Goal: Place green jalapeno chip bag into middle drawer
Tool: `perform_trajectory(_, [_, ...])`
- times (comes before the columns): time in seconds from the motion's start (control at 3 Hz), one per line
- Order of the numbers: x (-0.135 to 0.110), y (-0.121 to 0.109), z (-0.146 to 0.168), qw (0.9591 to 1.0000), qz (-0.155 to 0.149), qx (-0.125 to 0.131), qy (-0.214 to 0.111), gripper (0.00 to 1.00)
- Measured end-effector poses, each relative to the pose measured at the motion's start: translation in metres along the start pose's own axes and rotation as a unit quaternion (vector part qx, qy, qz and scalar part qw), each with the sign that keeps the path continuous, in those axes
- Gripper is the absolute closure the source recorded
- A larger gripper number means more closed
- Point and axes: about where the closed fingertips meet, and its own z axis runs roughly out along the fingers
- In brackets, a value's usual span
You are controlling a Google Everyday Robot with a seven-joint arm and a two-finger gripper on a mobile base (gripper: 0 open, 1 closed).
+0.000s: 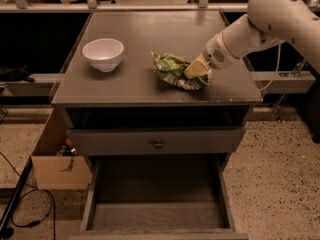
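The green jalapeno chip bag (pixel 170 68) lies crinkled on the grey cabinet top (pixel 150 34), right of centre near the front edge. My gripper (pixel 196 72) reaches in from the right on the white arm (pixel 260 24) and is shut on the bag's right end. The middle drawer (pixel 157 211) is pulled out wide below, at the bottom of the view; its wood-grain floor is bare. It sits well below and in front of the bag.
A white bowl (pixel 103 54) stands on the cabinet top at the left. A grey drawer front with a round knob (pixel 158 144) sits just above the open drawer. A cardboard box (pixel 55 164) and cables (pixel 30 209) lie on the floor at the left.
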Motion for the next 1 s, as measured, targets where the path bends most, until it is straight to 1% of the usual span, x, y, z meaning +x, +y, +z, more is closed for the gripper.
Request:
perform_trajectory(0.33, [0.014, 0.006, -0.038, 0.9999, 0.013, 0.004, 0.005, 1.0])
perform_trajectory(0.67, [0.034, 0.025, -0.087, 0.9997, 0.016, 0.016, 0.004, 1.0])
perform_trajectory(1.0, [0.072, 0.066, -0.137, 0.9992, 0.027, 0.028, -0.001, 1.0])
